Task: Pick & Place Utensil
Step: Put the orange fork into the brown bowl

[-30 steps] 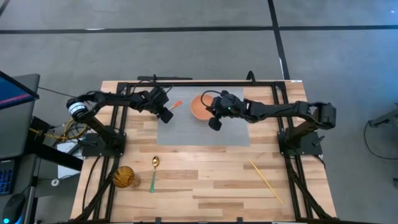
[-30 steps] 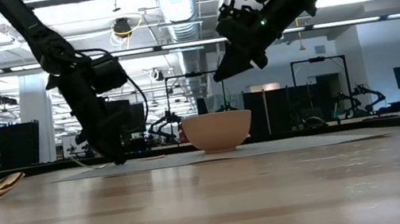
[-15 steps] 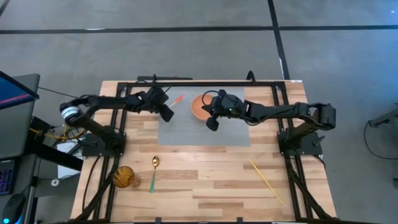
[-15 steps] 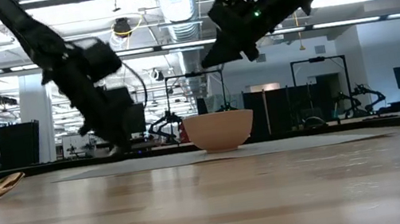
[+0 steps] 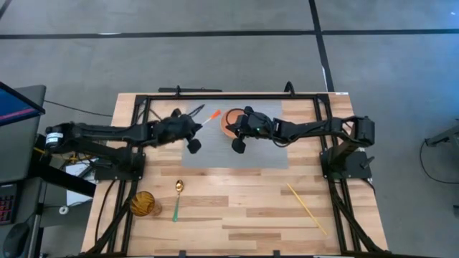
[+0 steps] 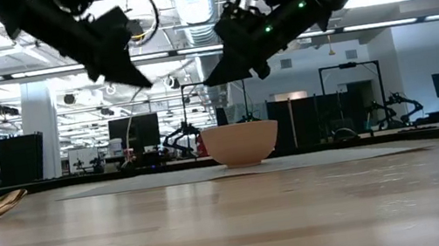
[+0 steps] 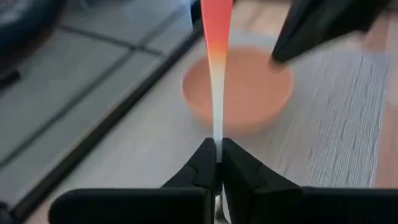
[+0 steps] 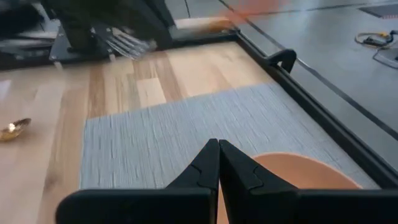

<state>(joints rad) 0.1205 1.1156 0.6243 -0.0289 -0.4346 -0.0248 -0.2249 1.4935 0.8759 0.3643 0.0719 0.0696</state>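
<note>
The utensil (image 7: 216, 74) has a thin handle, pale near the fingers and orange at its free end (image 5: 211, 115). In the right wrist view, blurred silver tines (image 8: 127, 43) show beside the left arm. My left gripper (image 7: 217, 149) is shut on the utensil and held high, left of the orange bowl (image 5: 228, 127). The bowl (image 6: 240, 143) stands on a grey mat (image 5: 237, 154). My right gripper (image 8: 217, 155) is shut on nothing and hovers above the mat at the bowl's near side (image 5: 237, 145). My left gripper pinches the handle's pale stretch (image 7: 217, 134) between its two fingertips. The handle sticks out ahead of the fingers, and its orange end (image 7: 216, 18) points over the bowl. The utensil is lifted clear of the table. What lies behind the fingertips is hidden.
A gold spoon with a green handle (image 5: 177, 195) and an amber round object (image 5: 142, 204) lie at the table's near left. A pale stick (image 5: 307, 208) lies near right. A black frame rail (image 5: 229, 95) runs along the far edge.
My left gripper has risen from the mat, carrying the utensil up and toward the bowl, so the utensil now hangs clear of the table. Its arm has stretched farther out. My right gripper, still shut, has shifted a little toward the table's left and near edge.
</note>
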